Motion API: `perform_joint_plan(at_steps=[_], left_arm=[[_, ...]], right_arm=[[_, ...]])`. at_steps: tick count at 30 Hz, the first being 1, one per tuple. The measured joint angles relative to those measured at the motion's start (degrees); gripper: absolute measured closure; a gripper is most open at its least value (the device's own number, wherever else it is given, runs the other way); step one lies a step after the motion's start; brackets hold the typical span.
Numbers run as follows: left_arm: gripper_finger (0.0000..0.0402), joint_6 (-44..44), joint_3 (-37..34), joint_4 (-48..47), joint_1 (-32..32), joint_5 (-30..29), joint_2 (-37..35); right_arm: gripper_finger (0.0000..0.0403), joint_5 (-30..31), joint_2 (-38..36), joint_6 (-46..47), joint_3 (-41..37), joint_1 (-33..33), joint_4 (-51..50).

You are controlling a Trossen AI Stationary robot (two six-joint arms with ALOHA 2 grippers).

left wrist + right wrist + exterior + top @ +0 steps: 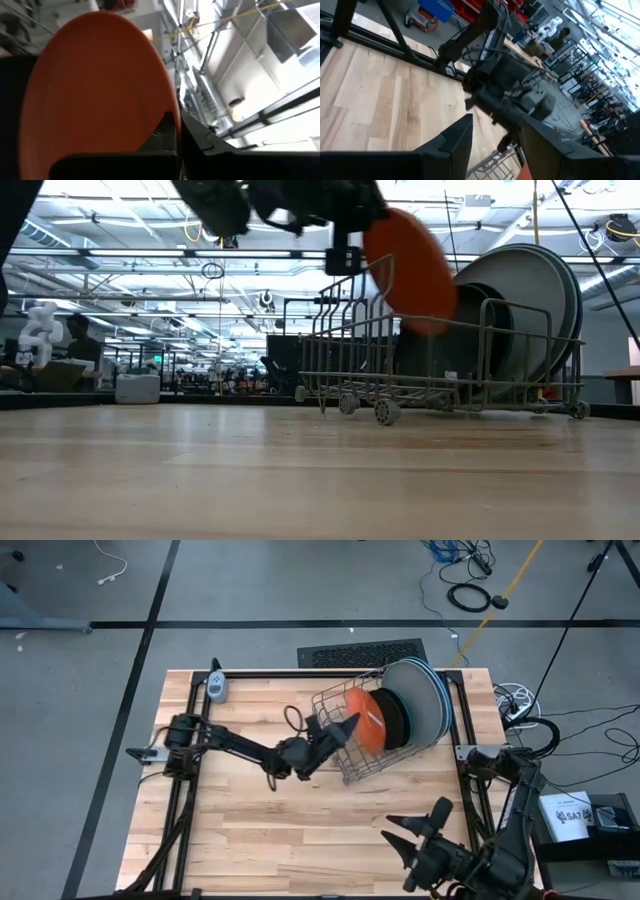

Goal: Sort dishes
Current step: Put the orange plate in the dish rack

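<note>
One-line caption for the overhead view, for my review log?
Left tool holds an orange plate over the wire rack of plates; right tool waits open near the table's front edge.

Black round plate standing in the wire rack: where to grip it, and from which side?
Grip the top rim of the black round plate, coming from above. It stands on edge in the grey wire dish rack, with large pale blue plates behind it, and the orange round plate, held by the left gripper, in front. Probably only its upper edge is free.
</note>
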Motion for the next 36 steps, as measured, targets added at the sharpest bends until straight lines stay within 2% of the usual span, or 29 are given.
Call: perform_joint_plan(at_steps=[3,6,14,17,22,24,30,33,36], left_arm=[[0.0401,0.0,4.5,0.2,-0.2,1.7,3.7],[0.0401,4.4,8.0,-0.1,-0.7,3.0,6.3],[0.0401,18.3,14.5,-3.1,-1.5,1.7,5.7],[0.0401,20.6,18.8,-9.3,-1.6,0.7,5.1],[0.0401,14.7,26.9,-29.8,-1.6,2.5,6.0],[0.0401,14.1,28.3,-34.1,-1.6,1.8,6.1],[0.0401,8.7,27.8,-33.0,-1.8,-0.5,6.4],[0.0401,8.5,27.9,-27.4,-1.5,-0.9,8.8],[0.0401,8.7,27.8,-17.8,-1.5,-0.9,12.8]], right_arm=[[0.025,0.9,0.0,0.0,0.0,0.8,0.0],[0.025,1.0,0.0,0.0,0.0,1.4,0.0],[0.025,1.1,0.0,-0.1,0.0,2.7,0.0],[0.025,1.1,0.0,-0.3,0.0,3.4,0.0],[0.025,2.6,0.0,-0.5,0.0,5.0,0.0],[0.025,2.8,0.0,-0.5,0.0,5.7,0.0],[0.025,5.7,0.0,-0.3,0.0,7.8,0.0],[0.025,6.9,0.0,-0.1,0.0,8.4,0.0],[0.025,7.4,0.0,-0.1,0.0,8.6,0.1]])
